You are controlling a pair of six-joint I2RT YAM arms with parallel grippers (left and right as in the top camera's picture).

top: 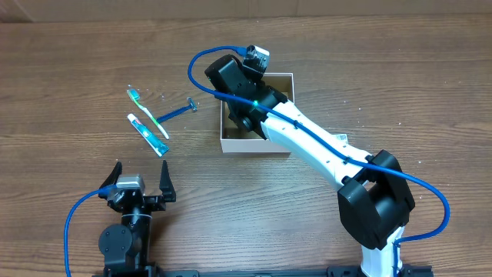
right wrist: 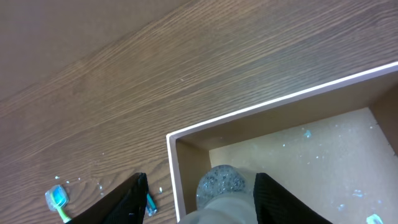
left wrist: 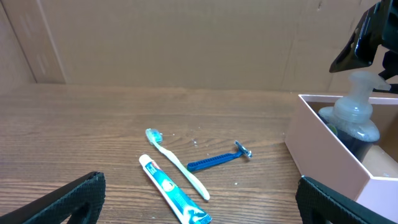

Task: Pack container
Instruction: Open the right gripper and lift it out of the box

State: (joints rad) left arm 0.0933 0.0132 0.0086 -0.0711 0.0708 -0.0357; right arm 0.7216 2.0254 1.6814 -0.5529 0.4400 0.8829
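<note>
The container (top: 254, 145) is a white-walled square box with a tan floor at the table's middle; it also shows in the left wrist view (left wrist: 323, 149) and the right wrist view (right wrist: 280, 102). A clear bottle (left wrist: 356, 115) with dark liquid stands inside it at the far-left corner (right wrist: 221, 186). My right gripper (right wrist: 202, 199) is over that corner, jaws part open; one finger is outside the box wall, apart from the bottle. My left gripper (top: 140, 178) is open and empty near the front edge.
A green-white toothbrush (top: 147, 112), a toothpaste tube (top: 147, 135) and a blue razor (top: 175, 112) lie on the wood left of the box. They lie just ahead of my left fingers, the tube (left wrist: 171, 190) nearest.
</note>
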